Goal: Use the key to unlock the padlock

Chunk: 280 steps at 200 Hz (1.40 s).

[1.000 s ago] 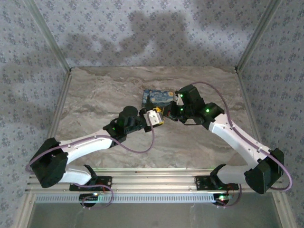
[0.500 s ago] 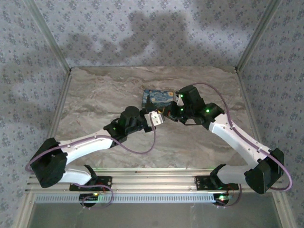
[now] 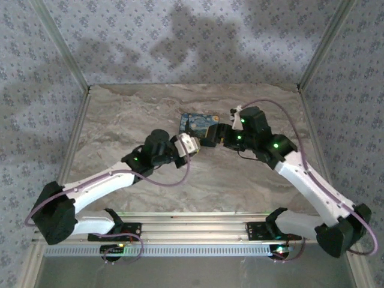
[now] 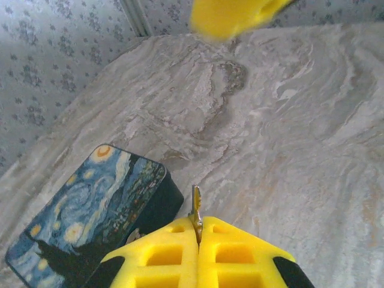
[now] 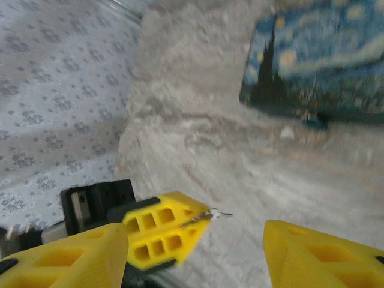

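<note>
left tool (image 4: 198, 223): yellow fingers pressed together, pinching key (image 4: 195, 207). key blade sticks out past fingertips, pointing away from wrist camera. right tool (image 5: 195, 231): fingers spread wide, gripping nothing. in right wrist view, left tool with key sits low in gap between spread fingers, apart from both. starry-night box (image 3: 198, 122) lies flat on marble desk (image 3: 120, 120), near both tools, on their far side. small dark-blue thing (image 5: 315, 122) at box's edge, too blurred to name.
</note>
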Each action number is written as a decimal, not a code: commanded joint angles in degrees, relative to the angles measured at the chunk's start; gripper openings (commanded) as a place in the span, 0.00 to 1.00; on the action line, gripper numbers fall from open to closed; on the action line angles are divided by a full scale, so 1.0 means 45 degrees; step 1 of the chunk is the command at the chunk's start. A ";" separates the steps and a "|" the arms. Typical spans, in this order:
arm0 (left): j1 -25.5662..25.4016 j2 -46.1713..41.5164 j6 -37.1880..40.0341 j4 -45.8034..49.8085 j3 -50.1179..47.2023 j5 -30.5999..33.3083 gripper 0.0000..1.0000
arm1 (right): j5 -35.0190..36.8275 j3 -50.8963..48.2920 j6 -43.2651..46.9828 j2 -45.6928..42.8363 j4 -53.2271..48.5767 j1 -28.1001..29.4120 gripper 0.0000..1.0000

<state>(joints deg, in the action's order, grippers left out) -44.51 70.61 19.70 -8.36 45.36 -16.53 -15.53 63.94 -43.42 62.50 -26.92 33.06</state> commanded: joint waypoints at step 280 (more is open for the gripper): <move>0.2919 -0.0081 -0.0661 0.6663 0.3554 -1.1267 0.01 | -0.6010 0.1508 0.9217 0.1884 0.1497 0.1828 0.31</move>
<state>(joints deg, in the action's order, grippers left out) -31.81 70.57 14.57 19.68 59.33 -64.75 -41.23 67.94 -2.11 70.41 -20.27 40.93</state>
